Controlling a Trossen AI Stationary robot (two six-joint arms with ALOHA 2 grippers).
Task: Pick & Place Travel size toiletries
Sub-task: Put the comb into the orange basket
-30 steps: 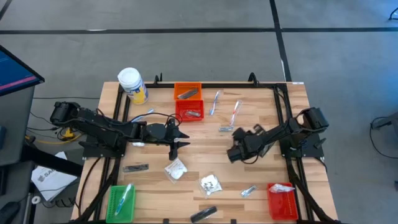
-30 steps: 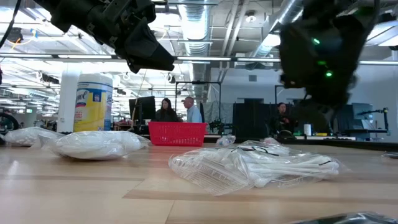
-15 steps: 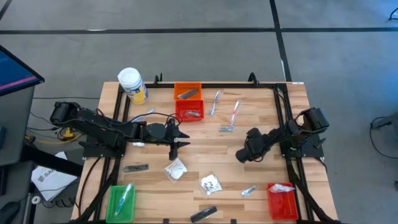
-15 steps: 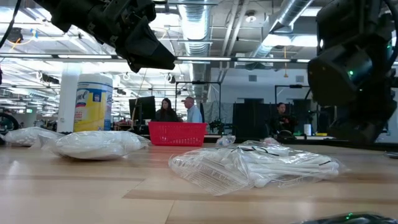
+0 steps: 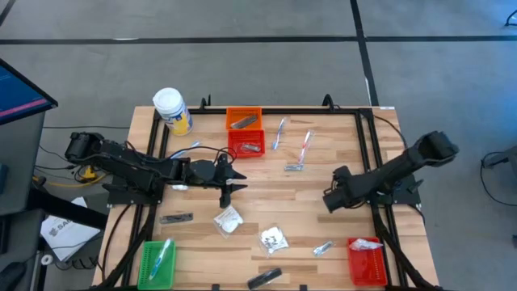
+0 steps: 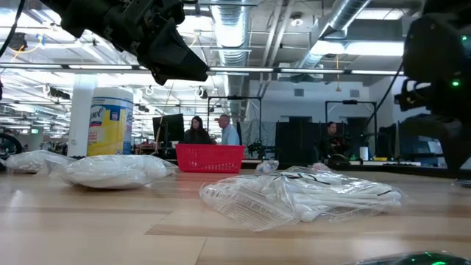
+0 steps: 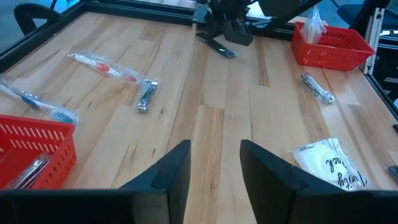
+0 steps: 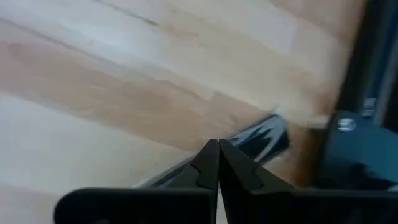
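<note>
My left gripper (image 5: pixel 234 179) hovers open over the table's middle, touching nothing. My right gripper (image 5: pixel 327 202) is right of centre, its fingers shut (image 8: pixel 217 152). A dark slim tube (image 8: pixel 264 140) runs across behind and under those fingertips; the left wrist view shows the tube (image 7: pixel 216 47) low by the table under that gripper (image 7: pixel 231 34). White packets (image 5: pixel 229 220) (image 5: pixel 274 238), a foil sachet (image 5: pixel 322 248), dark tubes (image 5: pixel 176 217) (image 5: pixel 264 278), clear sticks (image 5: pixel 279 133) (image 5: pixel 305 145) and a clipper (image 5: pixel 293 167) lie flat on the table. My right gripper has its shut fingers (image 8: pixel 208 163) over the middle of the dark tube (image 8: pixel 264 140), slanting down from the table's right side and lying across it. The fingers themselves hide the place of contact, so I cannot tell whether they touch or hold it.
A white jar (image 5: pixel 171 111) stands at the far left corner. Orange (image 5: pixel 244 120) and red (image 5: pixel 246 143) baskets sit at the far middle, a green basket (image 5: pixel 157 263) near left, a red basket (image 5: pixel 366 260) near right. Black frame rails (image 5: pixel 367 153) run along the sides. People stand behind the table (image 6: pixel 210 131).
My right gripper has moved steadily toward the table's right edge, and its arm has drawn in and risen at the shoulder end. The loose items lie where they were.
</note>
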